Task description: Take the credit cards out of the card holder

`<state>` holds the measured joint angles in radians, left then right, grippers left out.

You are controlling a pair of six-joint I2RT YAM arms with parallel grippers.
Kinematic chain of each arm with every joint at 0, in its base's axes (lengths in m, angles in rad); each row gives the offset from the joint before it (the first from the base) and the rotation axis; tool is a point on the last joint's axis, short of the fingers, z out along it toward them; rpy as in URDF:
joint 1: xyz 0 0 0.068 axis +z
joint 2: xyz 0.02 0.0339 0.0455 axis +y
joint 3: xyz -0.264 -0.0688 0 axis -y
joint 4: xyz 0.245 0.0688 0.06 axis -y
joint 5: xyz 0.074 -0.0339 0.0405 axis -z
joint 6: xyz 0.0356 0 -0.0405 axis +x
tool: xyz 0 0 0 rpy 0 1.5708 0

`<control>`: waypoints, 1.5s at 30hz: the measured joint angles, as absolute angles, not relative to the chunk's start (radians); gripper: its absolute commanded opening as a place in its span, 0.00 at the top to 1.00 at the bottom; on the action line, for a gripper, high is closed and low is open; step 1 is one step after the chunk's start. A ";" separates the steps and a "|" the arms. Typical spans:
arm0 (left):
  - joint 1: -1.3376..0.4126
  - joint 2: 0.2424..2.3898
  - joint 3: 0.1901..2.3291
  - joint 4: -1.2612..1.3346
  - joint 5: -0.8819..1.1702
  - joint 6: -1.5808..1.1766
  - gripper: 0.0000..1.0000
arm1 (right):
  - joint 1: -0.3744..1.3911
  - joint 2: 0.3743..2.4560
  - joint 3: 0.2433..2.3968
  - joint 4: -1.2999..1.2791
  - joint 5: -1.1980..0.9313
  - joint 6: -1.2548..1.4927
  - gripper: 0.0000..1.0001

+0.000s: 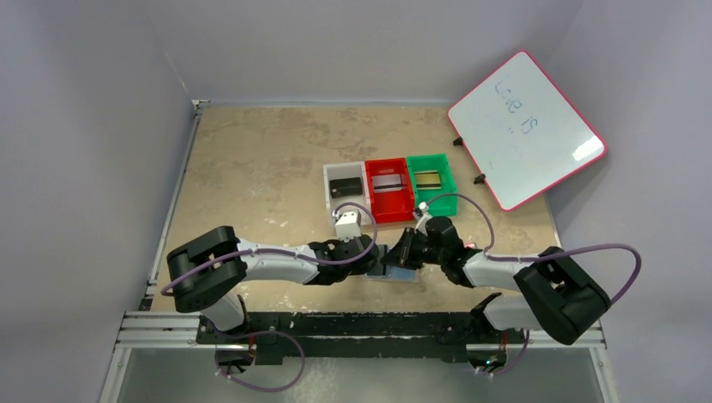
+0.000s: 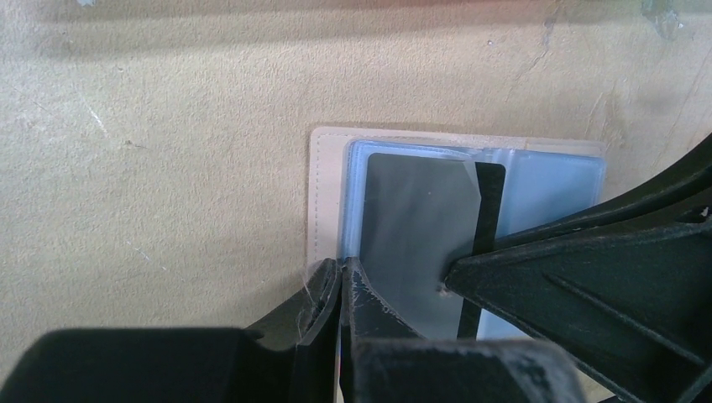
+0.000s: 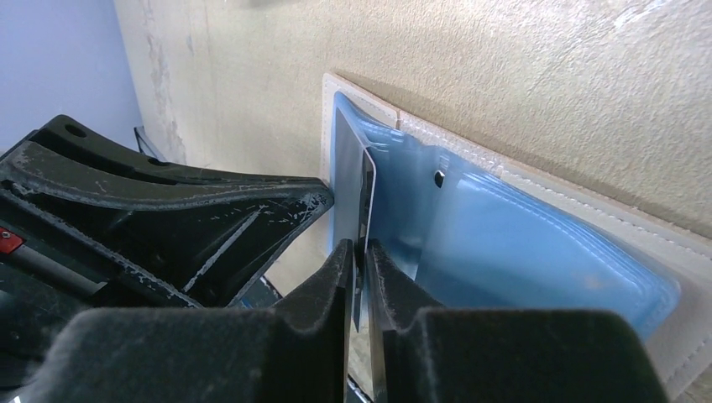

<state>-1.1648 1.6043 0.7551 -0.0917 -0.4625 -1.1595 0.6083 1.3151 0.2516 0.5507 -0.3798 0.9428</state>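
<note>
We see the card holder lying open on the worktop near its front edge, between the two arms. Its tan outside faces down and its pale blue lining faces up.

In the right wrist view, the right gripper is clamped on the near edge of a grey card. The card stands tilted up on its edge at the left end of the lining. In the left wrist view the same card shows a dark stripe along one side, and a clear pocket flap covers part of its face. Part of the card is still inside the pocket.

The left gripper has its fingers together, with only a sliver between them. Its tips sit partway along the left edge of the card holder, just beside the grey card. We cannot tell whether any of the lining is caught between them. The two grippers are close together over the holder.

Farther back on the worktop, three small bins stand side by side and touching:
- The clear bin on the left holds a black card.
- The red bin in the middle holds a silvery card.
- The green bin on the right holds a gold card.

A pink-framed whiteboard with faint writing stands at the far right corner.
</note>
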 measured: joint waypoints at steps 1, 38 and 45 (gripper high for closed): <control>-1.165 1.604 0.756 -0.093 -0.464 -1.160 1.00 | 0.608 1.311 0.251 0.548 -0.378 0.943 0.84; -1.165 1.605 0.761 -0.096 -0.468 -1.159 0.79 | 0.575 1.255 0.237 0.479 -0.357 0.948 0.91; -1.166 1.539 0.761 -0.098 -0.469 -1.145 0.68 | 0.575 1.329 0.237 0.538 -0.367 0.949 0.92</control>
